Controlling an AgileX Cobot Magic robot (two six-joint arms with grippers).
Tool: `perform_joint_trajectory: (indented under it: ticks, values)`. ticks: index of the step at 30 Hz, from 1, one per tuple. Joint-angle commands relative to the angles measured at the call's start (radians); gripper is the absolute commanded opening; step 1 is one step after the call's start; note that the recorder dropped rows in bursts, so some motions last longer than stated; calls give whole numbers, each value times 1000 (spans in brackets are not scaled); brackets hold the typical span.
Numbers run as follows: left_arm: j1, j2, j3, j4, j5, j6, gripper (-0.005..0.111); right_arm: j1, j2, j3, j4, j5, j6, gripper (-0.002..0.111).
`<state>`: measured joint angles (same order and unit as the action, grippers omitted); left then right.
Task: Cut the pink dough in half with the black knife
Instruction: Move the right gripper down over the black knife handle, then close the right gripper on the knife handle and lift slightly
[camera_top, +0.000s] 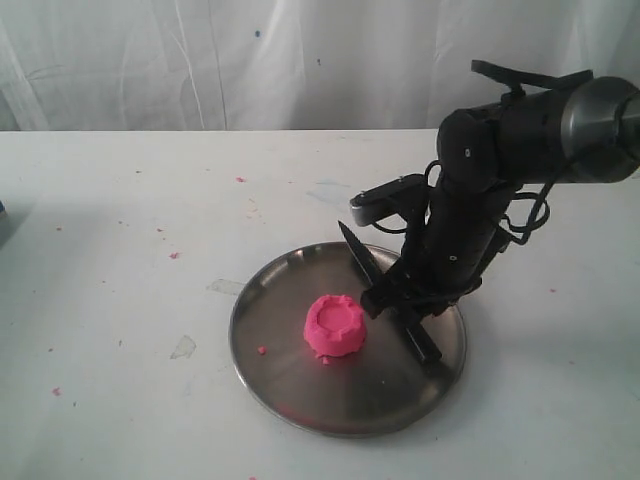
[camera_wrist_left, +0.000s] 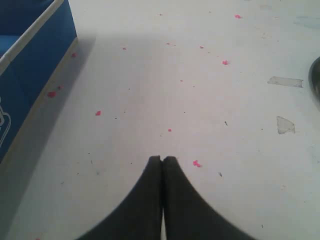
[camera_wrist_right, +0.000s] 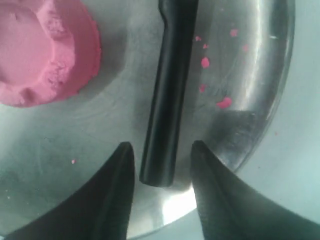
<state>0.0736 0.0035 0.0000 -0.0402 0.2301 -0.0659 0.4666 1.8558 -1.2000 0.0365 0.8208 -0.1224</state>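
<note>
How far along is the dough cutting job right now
Nothing is cut yet: the pink dough sits whole on the steel plate. In hand: the right gripper is open astride the black knife handle, not yet closed. The left gripper is shut, off the plate. Left: grasp, lift, slice.

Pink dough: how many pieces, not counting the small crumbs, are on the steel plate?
1. The pink dough sits whole near the steel plate's middle, beside the black knife.

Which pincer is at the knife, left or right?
The right pincer: its open fingers straddle the handle of the black knife on the steel plate. The left pincer is shut over bare table, holding nothing.
</note>
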Motion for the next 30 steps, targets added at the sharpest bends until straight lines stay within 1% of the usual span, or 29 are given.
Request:
perform_joint_trajectory:
  ticks: [1, 3, 5, 17, 19, 23, 28, 30]
  values:
    - [2, -3, 0, -4, 3, 4, 0, 4, 9, 4, -7, -42, 19, 40]
    - [2, -3, 0, -4, 3, 4, 0, 4, 16, 4, -11, -44, 17, 48]
    - [2, -3, 0, -4, 3, 4, 0, 2, 20, 4, -7, -62, 31, 52]
    - [2, -3, 0, -4, 3, 4, 0, 2, 90, 5, -11, -107, 33, 52]
    - [2, -3, 0, -4, 3, 4, 0, 2, 90, 5, -13, -107, 33, 50]
    - [2, -3, 0, -4, 3, 4, 0, 2, 92, 5, -11, -79, 33, 42]
    - [2, -3, 0, -4, 3, 4, 0, 2, 92, 5, -11, -68, 33, 35]
    - [2, -3, 0, -4, 3, 4, 0, 2, 92, 5, -11, -63, 33, 30]
